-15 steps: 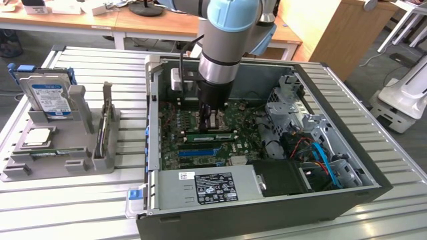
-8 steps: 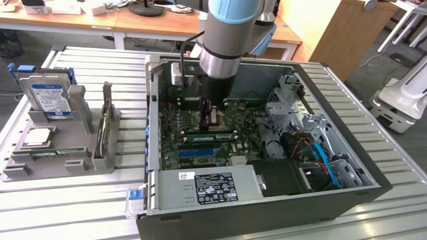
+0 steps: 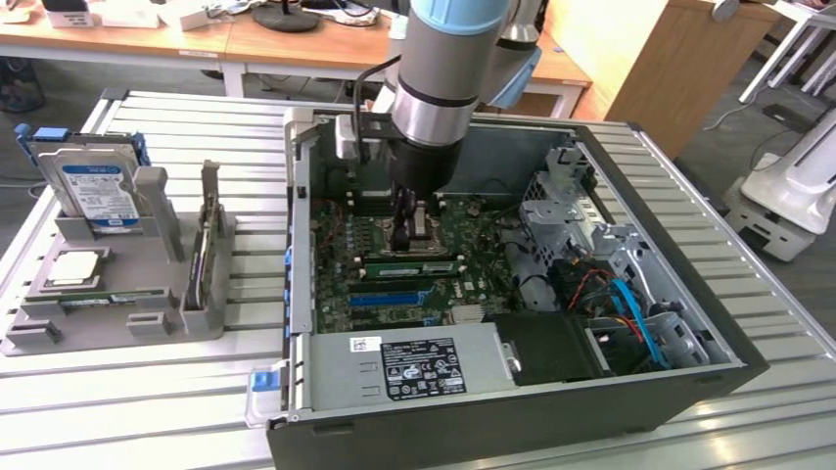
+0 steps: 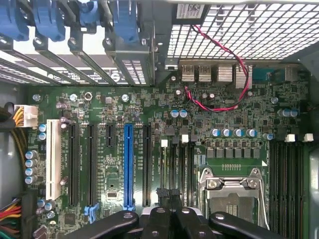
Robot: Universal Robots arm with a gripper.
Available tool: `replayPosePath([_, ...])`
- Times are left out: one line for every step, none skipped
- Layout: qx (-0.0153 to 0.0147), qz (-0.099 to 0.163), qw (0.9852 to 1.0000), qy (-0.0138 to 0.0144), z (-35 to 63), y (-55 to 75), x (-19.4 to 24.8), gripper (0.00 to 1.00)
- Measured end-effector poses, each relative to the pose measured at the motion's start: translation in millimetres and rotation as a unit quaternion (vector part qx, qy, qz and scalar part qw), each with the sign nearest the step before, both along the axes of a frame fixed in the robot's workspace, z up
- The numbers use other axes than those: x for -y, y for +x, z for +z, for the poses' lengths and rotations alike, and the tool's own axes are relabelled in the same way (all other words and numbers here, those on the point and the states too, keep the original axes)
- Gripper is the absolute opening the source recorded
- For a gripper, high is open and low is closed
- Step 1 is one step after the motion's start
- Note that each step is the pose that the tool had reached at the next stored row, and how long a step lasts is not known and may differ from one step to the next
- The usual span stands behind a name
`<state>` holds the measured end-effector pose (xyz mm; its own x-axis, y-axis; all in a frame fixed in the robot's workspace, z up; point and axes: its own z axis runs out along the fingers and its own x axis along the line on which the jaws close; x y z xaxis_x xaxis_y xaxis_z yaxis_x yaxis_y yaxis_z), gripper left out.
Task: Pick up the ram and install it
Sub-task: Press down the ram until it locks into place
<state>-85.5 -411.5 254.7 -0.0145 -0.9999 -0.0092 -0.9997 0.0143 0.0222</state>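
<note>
The ram (image 3: 411, 264) stands slotted just beside the closed end effector (image 3: 421, 235).

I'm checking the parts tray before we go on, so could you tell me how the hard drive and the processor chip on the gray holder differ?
The hard drive stands upright in a slot; the processor chip lies flat. The hard drive is larger and boxy, the processor chip a small thin square. The hard drive bears a blue label; the processor chip looks plain silver. Both sit in the gray holder.
</note>
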Motion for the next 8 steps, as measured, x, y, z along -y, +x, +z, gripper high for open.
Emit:
replayPosePath([-0.0001, 0.0, 1.0, -0.0001, 0.1, 0.4, 0.1, 0.11])
replayPosePath([0.0, 0.0, 1.0, -0.0001, 0.1, 9.2, 0.3, 0.11])
replayPosePath([-0.0001, 0.0, 1.0, -0.0001, 0.1, 11.6, 0.5, 0.11])
replayPosePath([-0.0001, 0.0, 1.0, 0.0, 0.1, 14.0, 0.6, 0.11])
replayPosePath([-0.0001, 0.0, 1.0, -0.0001, 0.1, 16.0, 0.7, 0.11])
replayPosePath([-0.0001, 0.0, 1.0, -0.0001, 0.1, 17.8, 0.9, 0.11])
replayPosePath([0.0, 0.0, 1.0, 0.0, 0.0, 19.7, 0.9, 0.11])
replayPosePath([0.0, 0.0, 1.0, 0.0, 0.0, 21.7, 1.0, 0.11])
